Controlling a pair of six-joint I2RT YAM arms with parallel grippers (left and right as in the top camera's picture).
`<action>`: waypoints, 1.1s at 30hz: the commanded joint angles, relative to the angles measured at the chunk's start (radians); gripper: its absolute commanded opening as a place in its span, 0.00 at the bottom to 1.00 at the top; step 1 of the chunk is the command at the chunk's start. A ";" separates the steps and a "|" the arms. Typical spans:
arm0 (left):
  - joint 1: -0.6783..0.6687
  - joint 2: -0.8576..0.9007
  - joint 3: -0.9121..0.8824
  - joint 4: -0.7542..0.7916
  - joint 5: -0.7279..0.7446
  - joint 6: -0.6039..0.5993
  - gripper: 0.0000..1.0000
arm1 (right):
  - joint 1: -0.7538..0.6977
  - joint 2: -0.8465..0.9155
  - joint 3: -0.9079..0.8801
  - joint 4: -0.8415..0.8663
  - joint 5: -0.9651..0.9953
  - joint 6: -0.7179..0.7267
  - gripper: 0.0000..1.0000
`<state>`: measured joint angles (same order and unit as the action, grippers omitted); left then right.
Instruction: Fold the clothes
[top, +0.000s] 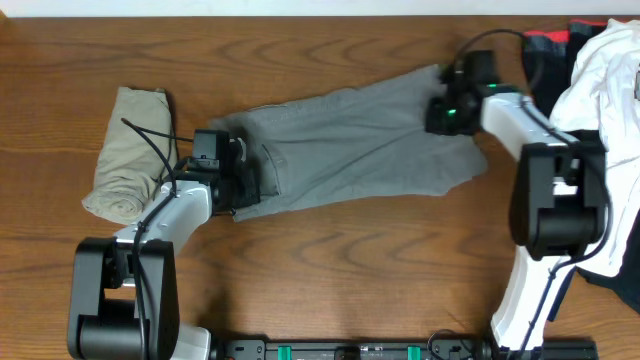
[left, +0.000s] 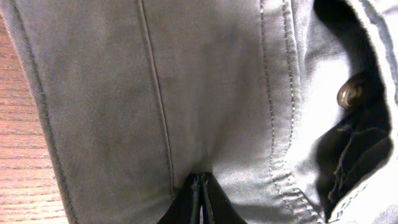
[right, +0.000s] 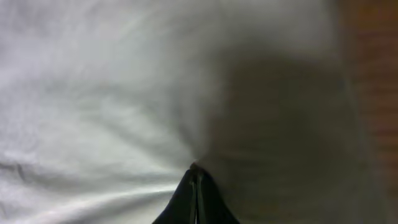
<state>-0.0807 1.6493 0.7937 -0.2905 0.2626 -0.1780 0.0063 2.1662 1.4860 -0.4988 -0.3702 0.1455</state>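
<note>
The left gripper (top: 240, 185) has its fingers pressed together on a pinch of the grey shorts (top: 350, 150), at their waistband end. In its wrist view the cloth gathers right at the fingertips (left: 200, 198). Up and to the right of them the waist opening gapes (dark lining inside), with a metal button (left: 351, 93) sitting in it. Bare table (left: 18, 162) shows to the left of the fingers.

The right gripper (top: 443, 112), shut and empty, sweeps over the same shorts, at the far leg end. Creases fan out from its closed tips (right: 196, 190), and the cloth fills nearly all of that view.

The shorts lie stretched flat between the two grippers. The khaki shorts (top: 130, 150) lie folded just outside the left gripper, apart from the grey pair. Beyond the right arm a white garment (top: 600, 90) is heaped over a dark garment (top: 545, 45).
</note>
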 joint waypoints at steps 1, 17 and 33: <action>0.005 0.050 -0.029 -0.029 -0.073 0.020 0.06 | -0.047 -0.005 -0.014 0.079 -0.516 -0.160 0.01; 0.005 0.050 -0.029 -0.026 -0.073 0.020 0.06 | 0.100 0.097 -0.014 0.455 -0.111 0.168 0.01; 0.005 0.050 -0.028 -0.037 -0.073 0.025 0.24 | -0.024 0.099 -0.014 0.939 -0.411 0.329 0.01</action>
<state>-0.0856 1.6493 0.7994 -0.2955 0.2737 -0.1715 0.0357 2.3287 1.4704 0.3965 -0.5518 0.4541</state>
